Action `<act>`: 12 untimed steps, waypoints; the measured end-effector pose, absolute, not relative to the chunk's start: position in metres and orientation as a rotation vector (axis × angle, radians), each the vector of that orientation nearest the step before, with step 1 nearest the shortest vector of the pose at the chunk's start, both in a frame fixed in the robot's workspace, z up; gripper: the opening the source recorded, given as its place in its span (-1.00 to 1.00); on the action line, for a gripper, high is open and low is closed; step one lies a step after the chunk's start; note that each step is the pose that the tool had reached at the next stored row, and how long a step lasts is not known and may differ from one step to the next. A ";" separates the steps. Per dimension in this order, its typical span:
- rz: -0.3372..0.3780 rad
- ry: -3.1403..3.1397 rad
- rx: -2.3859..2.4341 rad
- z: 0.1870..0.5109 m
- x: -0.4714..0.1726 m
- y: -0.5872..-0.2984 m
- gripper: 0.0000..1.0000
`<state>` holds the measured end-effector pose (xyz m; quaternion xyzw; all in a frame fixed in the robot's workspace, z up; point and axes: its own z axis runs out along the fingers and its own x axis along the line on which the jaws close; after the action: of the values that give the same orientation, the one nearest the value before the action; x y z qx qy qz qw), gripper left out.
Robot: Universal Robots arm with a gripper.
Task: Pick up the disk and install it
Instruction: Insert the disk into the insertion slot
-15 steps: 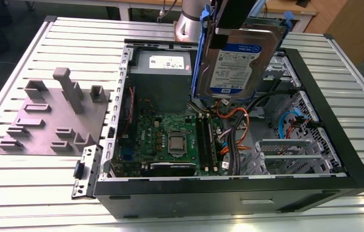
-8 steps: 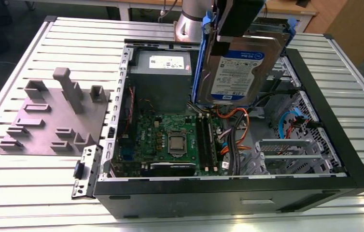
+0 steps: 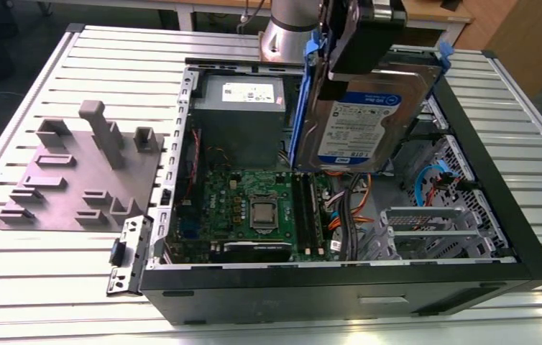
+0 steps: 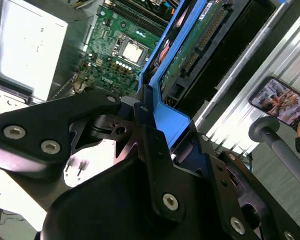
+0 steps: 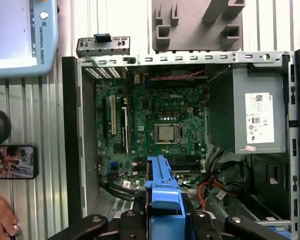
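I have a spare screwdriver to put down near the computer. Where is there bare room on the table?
The slatted table is bare in front of the grey fixture plate and along its near edge below the computer case. Inside the case it is crowded: motherboard, power supply, cables. The gripper holds the disk above it.

disk [image 3: 371,115] above open case [image 3: 501,215] | fixture plate [image 3: 79,172] on exterior view's left of case | motherboard [image 3: 251,208] inside case
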<state>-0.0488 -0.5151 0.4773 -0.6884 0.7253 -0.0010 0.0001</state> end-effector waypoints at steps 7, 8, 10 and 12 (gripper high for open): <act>-0.003 2.279 -2.162 0.474 -0.033 -0.524 -0.27; -0.003 2.278 -2.163 0.474 -0.029 -0.524 -0.27; -0.003 2.279 -2.163 0.473 -0.021 -0.525 -0.27; -0.003 2.279 -2.163 0.472 -0.016 -0.527 -0.27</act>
<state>-0.0165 -0.5270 0.4720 -0.6884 0.7253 -0.0010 0.0001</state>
